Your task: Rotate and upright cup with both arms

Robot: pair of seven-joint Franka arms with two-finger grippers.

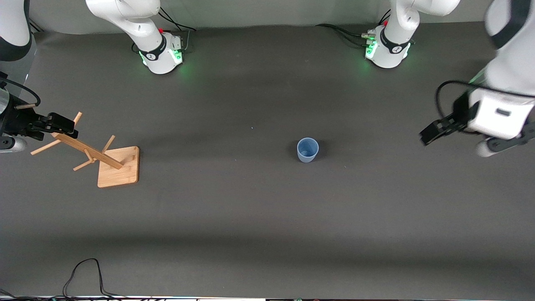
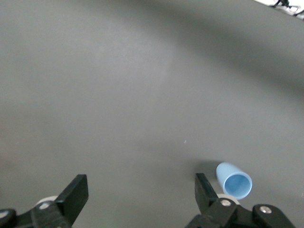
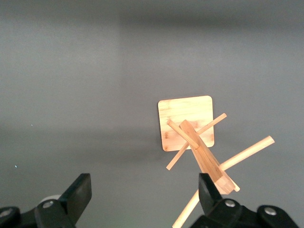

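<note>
Cup (image 1: 307,149) stands upright on the tabletop (image 1: 267,209), task seemingly done; left gripper (image 1: 432,131) and right gripper (image 1: 58,124) wide open, empty, well apart from it

No readable text, number or brand showed anywhere. The only marks were small white logos on the dark bands of the two arm bases (image 1: 161,52) (image 1: 388,48), farther from the front camera than the cup (image 1: 307,149), and they could not be made out.
</note>
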